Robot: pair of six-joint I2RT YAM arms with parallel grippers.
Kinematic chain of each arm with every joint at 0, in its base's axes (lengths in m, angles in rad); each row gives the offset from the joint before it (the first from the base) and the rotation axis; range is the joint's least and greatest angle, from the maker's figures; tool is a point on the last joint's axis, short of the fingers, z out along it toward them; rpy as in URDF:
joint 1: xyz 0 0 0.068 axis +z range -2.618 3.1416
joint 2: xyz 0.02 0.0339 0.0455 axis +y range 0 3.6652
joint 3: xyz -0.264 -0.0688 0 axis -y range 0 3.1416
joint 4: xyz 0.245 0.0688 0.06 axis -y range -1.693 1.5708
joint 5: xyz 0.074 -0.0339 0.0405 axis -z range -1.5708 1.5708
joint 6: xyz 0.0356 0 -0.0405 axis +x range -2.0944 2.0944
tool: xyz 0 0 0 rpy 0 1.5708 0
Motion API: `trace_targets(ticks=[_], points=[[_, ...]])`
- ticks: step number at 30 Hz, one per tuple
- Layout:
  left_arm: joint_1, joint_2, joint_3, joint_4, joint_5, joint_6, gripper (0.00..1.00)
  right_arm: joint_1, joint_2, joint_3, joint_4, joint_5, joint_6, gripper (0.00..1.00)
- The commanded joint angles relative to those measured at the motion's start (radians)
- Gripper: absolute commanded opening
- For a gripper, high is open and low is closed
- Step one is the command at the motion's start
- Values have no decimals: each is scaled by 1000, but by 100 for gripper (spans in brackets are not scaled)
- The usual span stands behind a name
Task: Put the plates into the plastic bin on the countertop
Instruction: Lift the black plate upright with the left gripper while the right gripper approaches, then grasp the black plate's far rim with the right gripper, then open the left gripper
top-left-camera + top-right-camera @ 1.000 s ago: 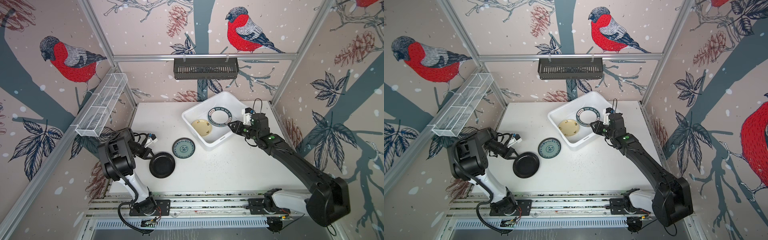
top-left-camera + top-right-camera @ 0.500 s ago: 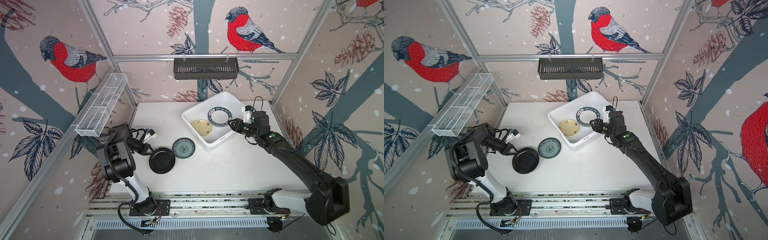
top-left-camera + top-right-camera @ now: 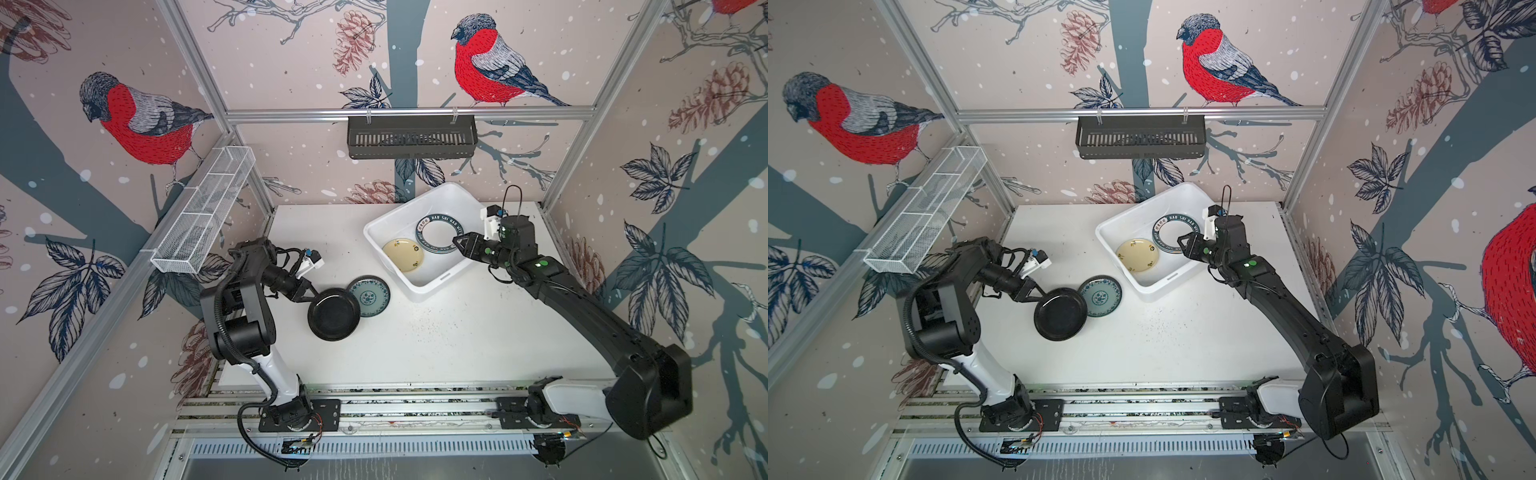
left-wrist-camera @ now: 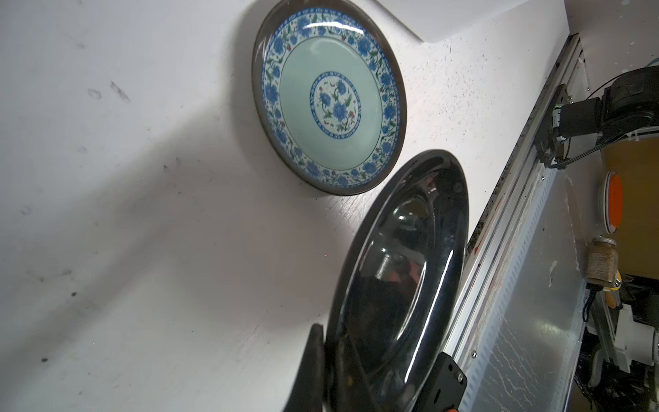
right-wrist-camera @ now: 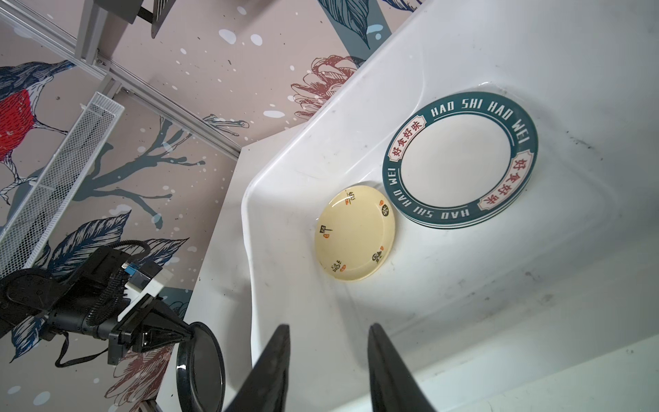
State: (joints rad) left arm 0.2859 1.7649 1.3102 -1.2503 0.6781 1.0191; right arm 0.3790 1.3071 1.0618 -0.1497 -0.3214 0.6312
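My left gripper [image 3: 314, 293] [image 4: 330, 330] is shut on the rim of the plain black plate [image 3: 333, 314] [image 3: 1061, 314] [image 4: 399, 267], which is tilted off the countertop [image 3: 457, 332]. Its far edge overlaps the teal patterned plate [image 3: 370, 296] [image 4: 330, 96] lying flat beside it. The plastic bin [image 3: 432, 286] [image 5: 499, 53] holds a cream-yellow plate [image 3: 403, 254] [image 5: 354, 232] and a white plate with a dark lettered rim [image 3: 439, 234] [image 5: 460, 160]. My right gripper [image 3: 456, 240] [image 5: 328, 330] hangs open over the bin's right side, with nothing between its fingers.
A black slotted rack [image 3: 411, 137] hangs on the back wall. A white wire mesh tray [image 3: 203, 212] is fixed along the left wall. The bin stands at the back right of the countertop, turned at an angle.
My left gripper has carried the black plate right and back, up to the teal plate. The right gripper has risen slightly over the bin and its jaws have widened.
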Motion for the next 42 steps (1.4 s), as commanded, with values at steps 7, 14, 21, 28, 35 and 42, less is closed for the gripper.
trace_targets(ticks=[7, 14, 21, 28, 35, 42], points=[[-65, -3, 81, -49, 66, -71, 0, 3, 29, 35, -10, -34, -22, 43], [-137, 1, 164, -45, 66, -141, 0, 20, 66, 66, -20, -89, -45, 44], [-212, 29, 314, -60, 86, -206, 0, 110, 117, 131, -37, -142, -118, 45], [-282, 43, 461, -72, 78, -263, 0, 224, 168, 204, -67, -160, -181, 47], [-328, 61, 546, -72, 80, -301, 0, 293, 199, 233, -93, -46, -191, 47], [-373, 55, 564, -49, 97, -334, 0, 341, 212, 224, -65, -2, -195, 47]])
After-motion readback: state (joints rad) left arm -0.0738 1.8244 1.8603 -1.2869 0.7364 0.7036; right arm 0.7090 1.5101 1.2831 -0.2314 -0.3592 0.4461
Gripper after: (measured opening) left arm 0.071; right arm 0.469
